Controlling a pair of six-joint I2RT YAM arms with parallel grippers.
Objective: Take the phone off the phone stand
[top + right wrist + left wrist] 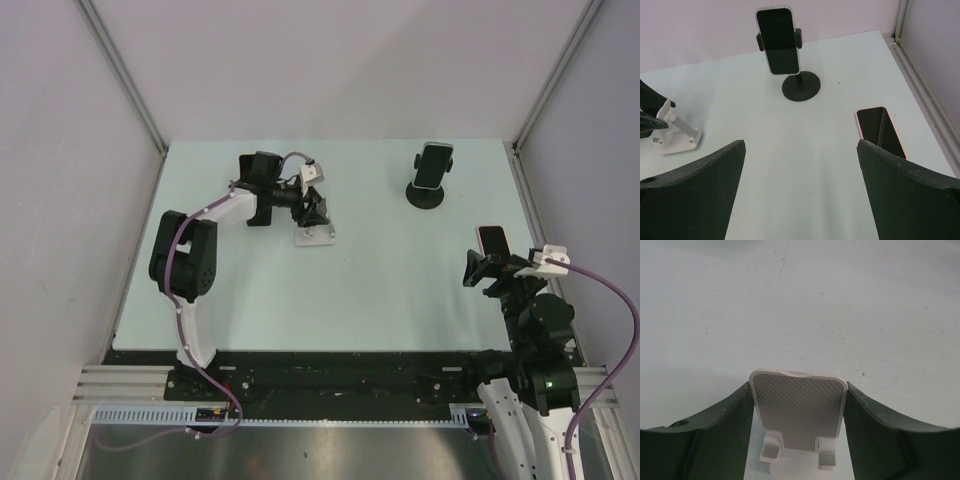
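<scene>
Three phones and two stands were counted. One dark phone (pixel 780 40) stood clamped upright in the black stand (pixel 801 86) at the far right of the table (pixel 815 165). The pink-cased phone (pixel 880 131) lay flat near the table's right edge, just beside the right gripper (pixel 800 150), whose jaws stood wide apart and held nothing. The left gripper (pixel 797 387) had its fingers (pixel 740 415) pressed against both sides of the empty white stand (pixel 797 412). Bare table lay between the two stands.

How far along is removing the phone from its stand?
Seemingly done: a pink phone lies flat on the table; the white stand is empty. In hand: the left gripper clasps that stand between its jaws. Left: a second phone sits clamped in the black stand.
</scene>
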